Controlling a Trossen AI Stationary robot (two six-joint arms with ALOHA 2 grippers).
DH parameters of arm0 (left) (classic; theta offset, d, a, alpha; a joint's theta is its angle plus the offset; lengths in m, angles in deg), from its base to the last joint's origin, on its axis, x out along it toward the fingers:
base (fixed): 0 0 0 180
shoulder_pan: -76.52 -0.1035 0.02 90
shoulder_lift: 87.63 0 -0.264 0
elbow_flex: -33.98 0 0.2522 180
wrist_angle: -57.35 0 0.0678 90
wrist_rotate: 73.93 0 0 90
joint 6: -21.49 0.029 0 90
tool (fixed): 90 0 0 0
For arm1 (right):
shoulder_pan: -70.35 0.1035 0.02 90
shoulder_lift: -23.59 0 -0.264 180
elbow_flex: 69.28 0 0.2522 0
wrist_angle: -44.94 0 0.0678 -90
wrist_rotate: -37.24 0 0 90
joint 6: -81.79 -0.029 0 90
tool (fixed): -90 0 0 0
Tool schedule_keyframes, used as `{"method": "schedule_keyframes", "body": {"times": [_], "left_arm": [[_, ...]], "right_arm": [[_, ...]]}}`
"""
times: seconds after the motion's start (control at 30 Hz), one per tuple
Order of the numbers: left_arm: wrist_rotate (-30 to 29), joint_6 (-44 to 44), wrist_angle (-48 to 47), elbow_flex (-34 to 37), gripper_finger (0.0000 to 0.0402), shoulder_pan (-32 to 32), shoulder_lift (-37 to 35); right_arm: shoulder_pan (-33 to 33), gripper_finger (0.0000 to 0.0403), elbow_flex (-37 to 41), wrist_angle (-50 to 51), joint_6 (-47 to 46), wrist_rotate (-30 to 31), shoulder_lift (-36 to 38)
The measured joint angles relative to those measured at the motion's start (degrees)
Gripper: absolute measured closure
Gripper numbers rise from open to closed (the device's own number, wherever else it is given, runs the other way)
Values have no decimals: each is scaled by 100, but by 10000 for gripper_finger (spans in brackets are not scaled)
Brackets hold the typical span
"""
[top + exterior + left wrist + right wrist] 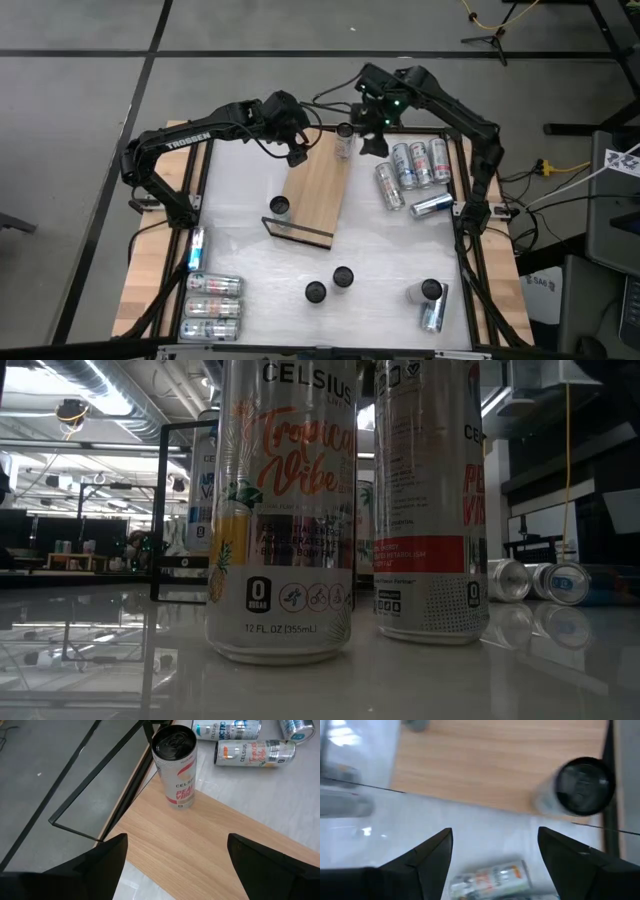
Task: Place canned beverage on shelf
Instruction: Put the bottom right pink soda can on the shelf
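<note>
Your shelf (318, 190) lies slanted on the white table (250, 260), its far end toward the back edge and its near end toward the middle. A thin black wire rail (297, 232) closes the near end.

Two cans stand upright on the board. One can (345, 140) sits at the far end; in the left wrist view it reads as a white and red can (176, 767) right by the far rail. The second can (279, 206) stands at the near left corner, close to the near rail.

Your left gripper (297, 152) hangs above the far left part of the shelf, fingers (97, 862) spread apart with nothing between them, near the far can but not touching it. Your right gripper (372, 138) hovers just right of that same can, its jaws also parted and empty; in its own wrist view the can's dark top (584, 786) shows beyond the fingers (427, 855).

Off the shelf, to the right, a group of cans (412, 168) lies on its side. Two upright cans (330, 285) stand near the front middle, and they fill the low view (285, 510). More cans (212, 305) lie at the near left, and one at the near right beside an upright can.
</note>
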Motion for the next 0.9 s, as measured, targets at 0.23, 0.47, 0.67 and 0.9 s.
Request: {"method": "schedule_keyframes", "body": {"times": [0.23,0.47,0.67,0.9], "left_arm": [[0,2,-1,0,66,0,0],[-2,2,3,2,66,0,0],[-2,2,3,1,66,0,0],[-4,2,22,2,66,0,0]], "right_arm": [[85,116,2490,-1794,-745,-40,1232],[32,116,4885,-4870,-1546,87,2084],[42,116,5598,-5818,-1577,-62,1969],[35,116,5787,-6450,-1590,-97,1854]]}}
